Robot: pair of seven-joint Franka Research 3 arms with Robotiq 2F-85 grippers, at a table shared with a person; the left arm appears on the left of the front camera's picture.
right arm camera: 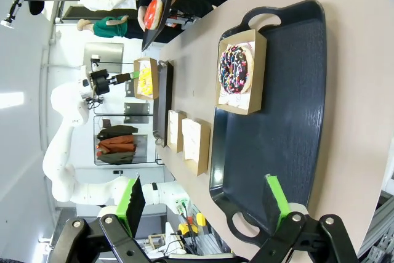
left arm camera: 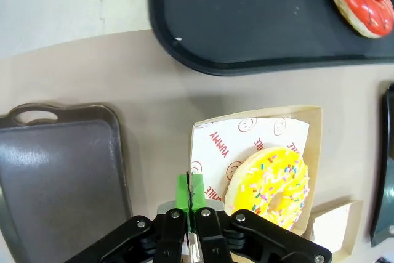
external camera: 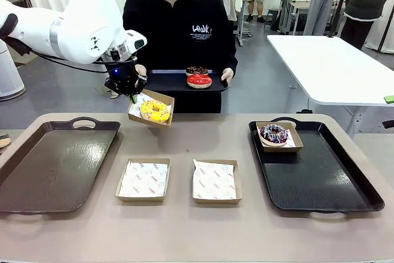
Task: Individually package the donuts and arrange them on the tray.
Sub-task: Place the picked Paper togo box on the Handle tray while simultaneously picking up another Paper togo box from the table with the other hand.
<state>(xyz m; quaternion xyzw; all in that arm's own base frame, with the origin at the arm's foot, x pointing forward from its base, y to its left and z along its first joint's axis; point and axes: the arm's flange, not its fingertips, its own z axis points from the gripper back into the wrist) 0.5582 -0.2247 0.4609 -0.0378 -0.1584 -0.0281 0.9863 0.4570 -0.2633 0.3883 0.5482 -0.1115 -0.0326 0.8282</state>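
Observation:
My left gripper (external camera: 132, 95) is shut on the left edge of a paper-lined cardboard box (external camera: 162, 98) holding the yellow sprinkled donut (external camera: 154, 111), tilted above the table. In the left wrist view the green pads (left arm camera: 183, 190) pinch the box edge (left arm camera: 314, 129) beside the yellow donut (left arm camera: 271, 186). The person holds a small black tray (external camera: 172, 82) with the red donut (external camera: 199, 80) and a dark chocolate donut (external camera: 196, 70). The purple-white sprinkled donut (external camera: 274, 133) sits boxed on the black tray (external camera: 326, 177) at right. My right gripper (right arm camera: 203, 200) hangs open to the right of that tray (right arm camera: 277, 127).
A brown tray (external camera: 55, 164) lies at the left of the table. Two paper-lined boxes (external camera: 143, 180) (external camera: 215, 181) sit with nothing in them at the front middle. A white table (external camera: 332, 69) stands behind at the right.

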